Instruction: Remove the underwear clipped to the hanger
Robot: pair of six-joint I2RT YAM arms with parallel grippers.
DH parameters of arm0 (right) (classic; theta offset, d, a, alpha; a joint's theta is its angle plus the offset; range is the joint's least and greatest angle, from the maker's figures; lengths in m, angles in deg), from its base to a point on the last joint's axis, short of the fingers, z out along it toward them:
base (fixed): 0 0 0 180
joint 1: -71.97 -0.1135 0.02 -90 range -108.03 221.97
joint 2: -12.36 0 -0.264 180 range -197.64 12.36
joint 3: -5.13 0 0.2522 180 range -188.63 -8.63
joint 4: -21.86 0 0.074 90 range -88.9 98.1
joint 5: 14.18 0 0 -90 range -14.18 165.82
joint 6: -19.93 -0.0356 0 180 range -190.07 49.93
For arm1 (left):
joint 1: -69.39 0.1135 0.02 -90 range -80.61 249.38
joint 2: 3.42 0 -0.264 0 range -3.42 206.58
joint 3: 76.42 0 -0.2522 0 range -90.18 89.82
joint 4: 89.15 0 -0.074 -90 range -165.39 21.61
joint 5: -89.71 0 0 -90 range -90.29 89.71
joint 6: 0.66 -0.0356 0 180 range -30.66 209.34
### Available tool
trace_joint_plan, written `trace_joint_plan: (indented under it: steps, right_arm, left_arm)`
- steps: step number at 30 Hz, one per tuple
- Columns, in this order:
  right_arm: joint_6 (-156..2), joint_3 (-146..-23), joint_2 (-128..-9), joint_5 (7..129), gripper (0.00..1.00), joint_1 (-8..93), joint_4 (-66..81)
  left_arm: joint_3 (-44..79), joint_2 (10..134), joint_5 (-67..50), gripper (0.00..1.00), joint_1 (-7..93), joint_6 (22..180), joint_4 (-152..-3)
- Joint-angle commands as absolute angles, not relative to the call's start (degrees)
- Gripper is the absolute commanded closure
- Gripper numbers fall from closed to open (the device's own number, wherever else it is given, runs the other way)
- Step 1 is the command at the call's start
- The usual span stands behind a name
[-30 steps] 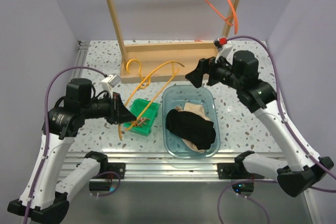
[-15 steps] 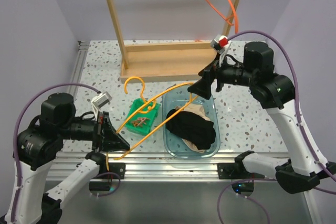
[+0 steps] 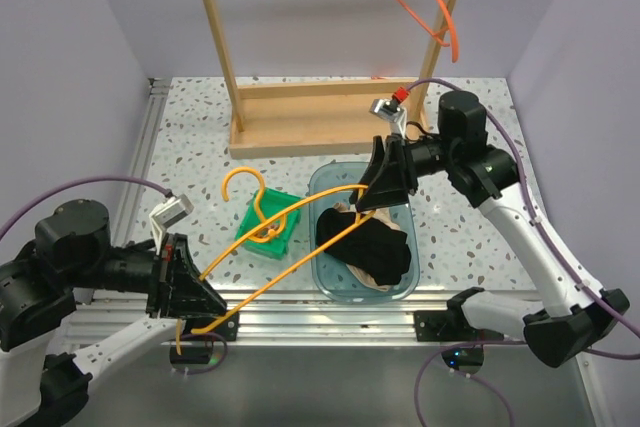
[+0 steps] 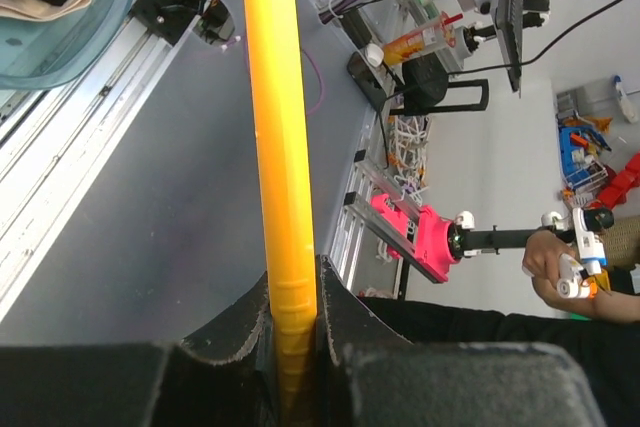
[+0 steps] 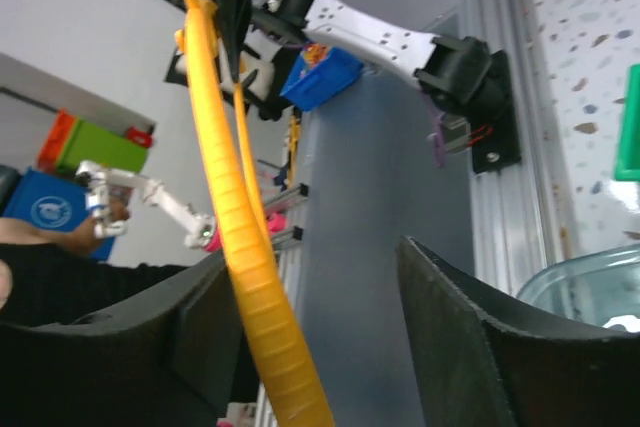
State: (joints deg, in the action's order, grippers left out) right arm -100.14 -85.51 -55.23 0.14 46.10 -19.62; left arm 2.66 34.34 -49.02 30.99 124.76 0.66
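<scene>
Between the right end effector's [image 5: 322, 315] spread fingers, a yellow hanger bar [image 5: 247, 259].

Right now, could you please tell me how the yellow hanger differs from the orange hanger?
Place: the yellow hanger slants high over the table; the orange hanger hangs high beside the wooden rack. Hold: the left end effector is shut on the yellow hanger and the right end effector stands open around it, while nothing grips the orange hanger. Shared: both are thin curved hangers, and no cloth shows on either.
</scene>
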Motion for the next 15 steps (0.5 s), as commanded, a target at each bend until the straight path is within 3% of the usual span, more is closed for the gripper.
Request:
trace_joint_plan:
  steps: [1, 3, 4, 7, 13, 14, 15]
  right_arm:
    - [-109.3, -84.4, -51.7, -7.8, 0.39, 46.1, -10.4]
    - [-109.4, -84.5, -51.9, -8.4, 0.50, 45.9, -10.5]
    - [-109.4, -84.6, -51.9, -8.3, 0.69, 45.9, -10.5]
    - [-109.2, -85.2, -52.3, -8.2, 0.97, 45.6, -10.7]
    - [-107.0, -87.0, -53.9, -8.3, 1.00, 44.9, -12.8]
    - [-106.9, -87.1, -54.0, -8.4, 1.00, 44.8, -13.1]
    - [-106.6, -87.1, -54.0, -8.3, 1.00, 44.8, -13.2]
  left_arm:
    - [0.9, 32.9, -43.6, 1.00, 27.6, 129.8, 0.0]
    - [0.8, 32.7, -41.6, 1.00, 25.5, 130.8, 0.0]
    - [0.8, 32.8, -39.9, 1.00, 24.9, 131.3, 0.0]
    - [1.0, 32.9, -38.5, 1.00, 23.0, 132.1, 0.0]
    - [2.7, 33.6, -36.9, 0.97, 22.6, 131.4, 0.0]
    - [2.8, 33.8, -35.7, 0.67, 22.5, 131.4, 0.0]
    - [2.4, 34.0, -34.8, 0.52, 22.5, 131.6, 0.0]
